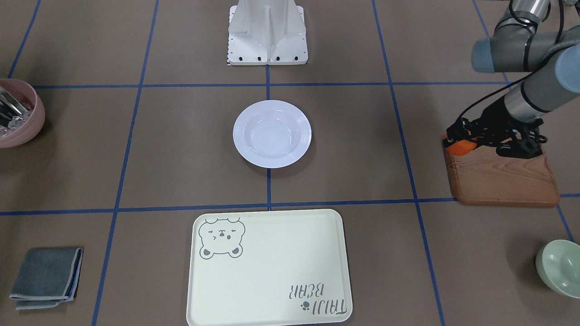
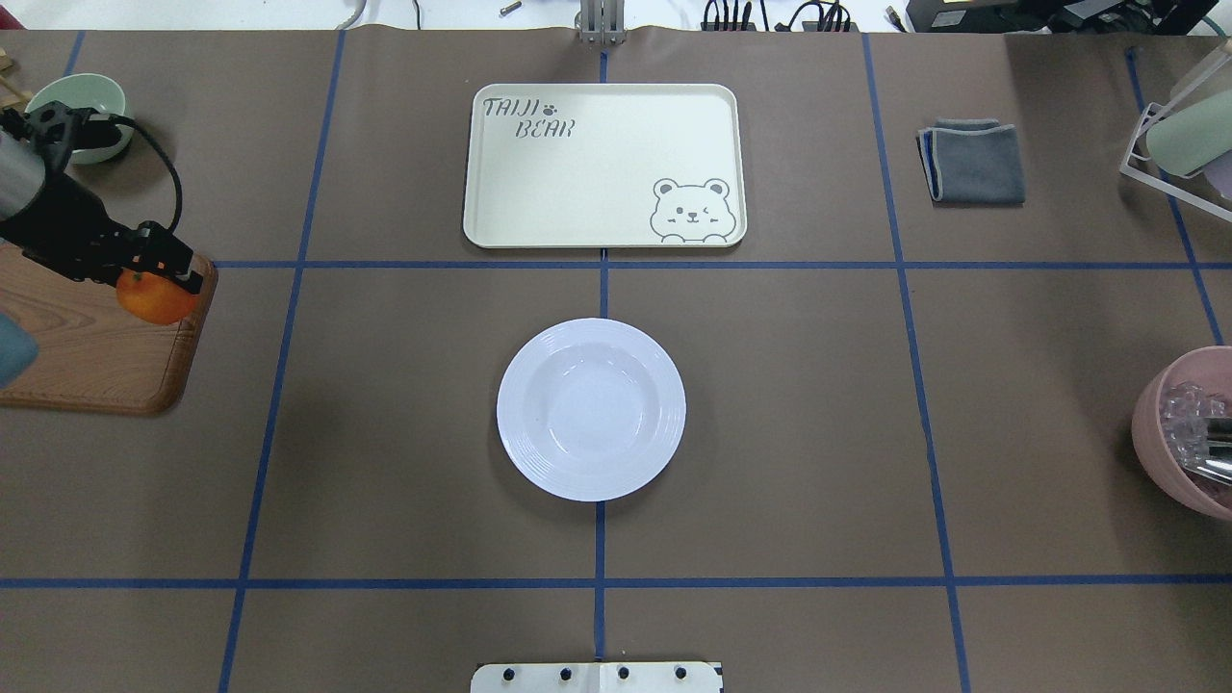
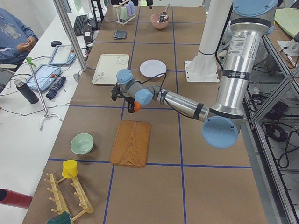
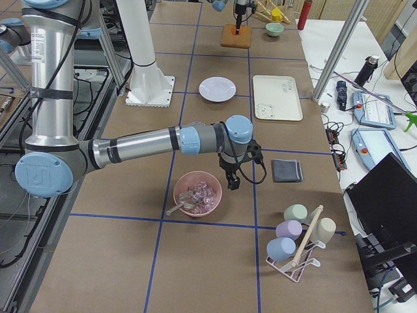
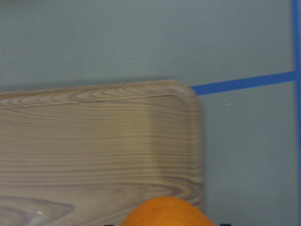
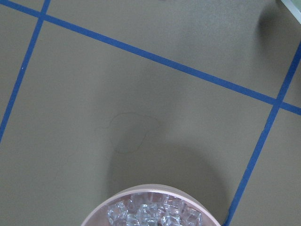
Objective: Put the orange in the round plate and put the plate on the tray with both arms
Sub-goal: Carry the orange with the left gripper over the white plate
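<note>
Fig.: L gripper [image 2: 161, 280] gripped the orange [image 2: 151, 300] over the wooden board [image 2: 96, 356] corner, well to robot's left of the empty round plate [image 2: 591, 409], prob. for carrying there; tray [image 2: 604, 164] lay near, beyond the plate; R gripper [image 4: 233, 183] hung well to plate's right, fingers open.

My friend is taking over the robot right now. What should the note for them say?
Left gripper: shut on the orange, above the wooden board's corner.
Right gripper: beside the pink bowl; open.
Round plate: empty, mid-table.
Tray: empty, farther from the robot.
Done: orange grasped.
Left: orange into the plate, then both arms carry the plate onto the tray.
</note>
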Controlling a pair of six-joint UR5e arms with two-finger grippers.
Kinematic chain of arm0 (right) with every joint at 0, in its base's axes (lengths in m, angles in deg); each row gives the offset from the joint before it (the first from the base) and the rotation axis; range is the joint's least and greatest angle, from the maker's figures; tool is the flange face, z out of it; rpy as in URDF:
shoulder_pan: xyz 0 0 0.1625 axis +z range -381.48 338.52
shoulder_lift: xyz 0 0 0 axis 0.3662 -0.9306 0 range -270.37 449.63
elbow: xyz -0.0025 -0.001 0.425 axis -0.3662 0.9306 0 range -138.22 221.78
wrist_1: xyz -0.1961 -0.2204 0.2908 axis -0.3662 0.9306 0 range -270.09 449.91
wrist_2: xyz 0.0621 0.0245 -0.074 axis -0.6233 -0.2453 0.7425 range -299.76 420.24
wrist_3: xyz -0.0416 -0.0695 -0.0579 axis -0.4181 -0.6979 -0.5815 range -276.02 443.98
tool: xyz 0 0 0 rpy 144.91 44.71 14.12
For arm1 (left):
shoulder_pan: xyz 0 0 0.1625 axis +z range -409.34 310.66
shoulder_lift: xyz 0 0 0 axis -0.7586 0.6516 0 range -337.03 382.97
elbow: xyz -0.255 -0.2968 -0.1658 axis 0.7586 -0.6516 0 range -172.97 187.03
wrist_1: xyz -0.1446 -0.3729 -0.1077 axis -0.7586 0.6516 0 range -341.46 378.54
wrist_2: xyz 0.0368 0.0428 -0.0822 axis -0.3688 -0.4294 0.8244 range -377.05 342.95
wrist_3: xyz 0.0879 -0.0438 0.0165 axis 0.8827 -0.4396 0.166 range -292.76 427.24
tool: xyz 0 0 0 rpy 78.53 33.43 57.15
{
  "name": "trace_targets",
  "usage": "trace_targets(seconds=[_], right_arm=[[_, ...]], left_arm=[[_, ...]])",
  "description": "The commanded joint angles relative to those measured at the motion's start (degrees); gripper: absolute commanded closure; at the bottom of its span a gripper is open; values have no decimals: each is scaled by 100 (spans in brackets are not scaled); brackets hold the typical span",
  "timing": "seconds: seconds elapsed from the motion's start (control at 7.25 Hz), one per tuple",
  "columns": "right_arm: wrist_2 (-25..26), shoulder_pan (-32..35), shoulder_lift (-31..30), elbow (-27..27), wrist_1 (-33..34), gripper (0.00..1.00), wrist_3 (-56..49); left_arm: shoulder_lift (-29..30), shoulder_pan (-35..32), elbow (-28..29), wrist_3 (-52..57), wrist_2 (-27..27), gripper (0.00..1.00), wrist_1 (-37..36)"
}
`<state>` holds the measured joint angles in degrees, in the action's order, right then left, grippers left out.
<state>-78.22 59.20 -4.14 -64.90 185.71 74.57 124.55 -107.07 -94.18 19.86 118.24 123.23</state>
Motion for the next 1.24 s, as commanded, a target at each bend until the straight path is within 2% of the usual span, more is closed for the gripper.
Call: trace_targets(seconds=[0.0, 0.28, 0.41, 0.69, 1.1], right_arm=[[3, 0, 9, 7, 0, 0, 0], [3, -9, 96, 112, 0, 0, 0], [3, -26, 97, 113, 0, 0, 0], [3, -70, 105, 113, 0, 0, 9], [3, -97, 105, 113, 0, 0, 9]], left_arm=[[937, 1240, -293, -1906, -781, 100, -211], [2087, 2322, -259, -2581, -2017, 100, -1384], [2546, 2745, -128, -2913, -2259, 100, -1625], [3460, 3064, 887, -3206, -2725, 100, -1549], [3701, 3118, 1638, -3224, -2806, 100, -1057]])
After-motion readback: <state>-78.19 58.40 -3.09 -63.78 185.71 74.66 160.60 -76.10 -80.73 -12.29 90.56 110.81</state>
